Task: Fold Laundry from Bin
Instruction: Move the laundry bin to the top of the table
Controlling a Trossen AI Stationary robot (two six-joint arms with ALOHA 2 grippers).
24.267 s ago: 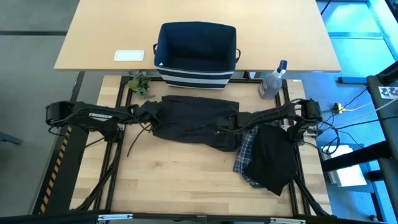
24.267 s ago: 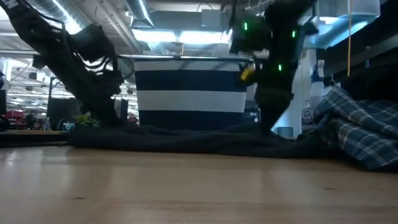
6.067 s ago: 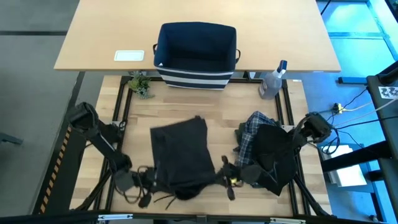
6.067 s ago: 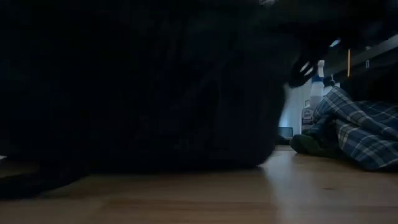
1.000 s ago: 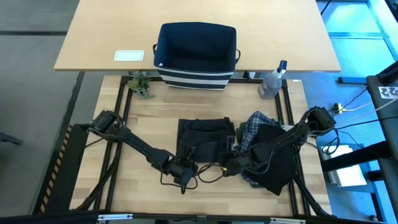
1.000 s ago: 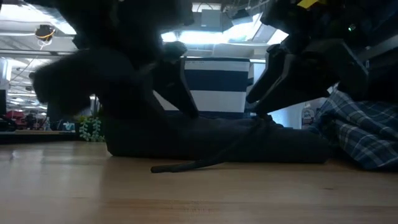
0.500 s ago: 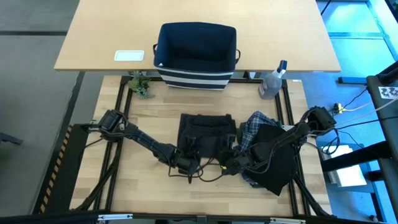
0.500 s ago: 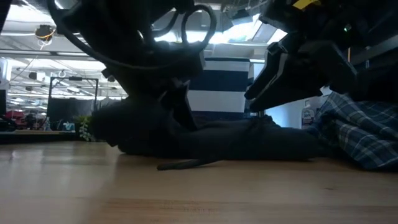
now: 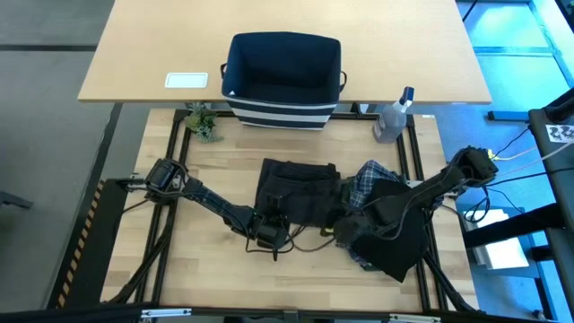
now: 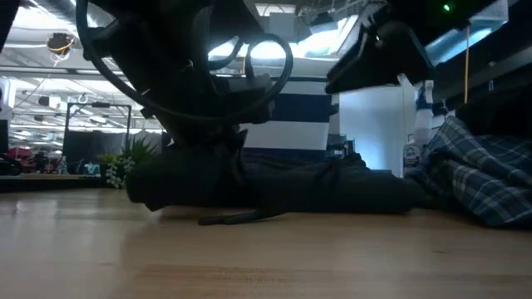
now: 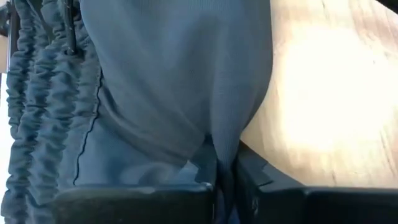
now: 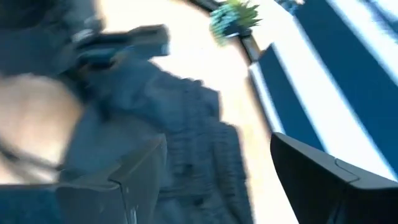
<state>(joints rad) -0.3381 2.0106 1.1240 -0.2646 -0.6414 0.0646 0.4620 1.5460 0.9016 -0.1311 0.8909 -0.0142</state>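
Note:
The dark olive-green garment [image 9: 298,191] lies folded flat at the table's middle, its gathered waistband [image 11: 37,93] and a loose drawstring [image 10: 241,218] showing. My left gripper [image 9: 272,235] is shut on its near left corner. My right gripper [image 9: 345,231] hangs open above the garment's near right corner, with nothing between its fingers [image 12: 217,143]. The plaid shirt [image 9: 363,184] and the black garment [image 9: 395,235] lie heaped to the right. The striped bin [image 9: 283,67] stands on the far table. My left gripper [image 11: 225,163] pinches a fold of the olive garment's cloth [image 11: 217,140] between its two fingers, at the near left corner. The fingers come slanting down from the table's near left side. The garment lies on the table, bunched a little at the fingers.
A clear spray bottle [image 9: 393,115] stands at the far right and a small plant [image 9: 202,121] at the far left. A white card [image 9: 186,80] lies on the far table. Bare wood shows along the near edge and on the left.
My left gripper has gone down and toward the garment's near left corner, then shut on the cloth there. My right gripper has risen off the garment and tipped up, and has opened. The garment has been folded up and moved nearer.

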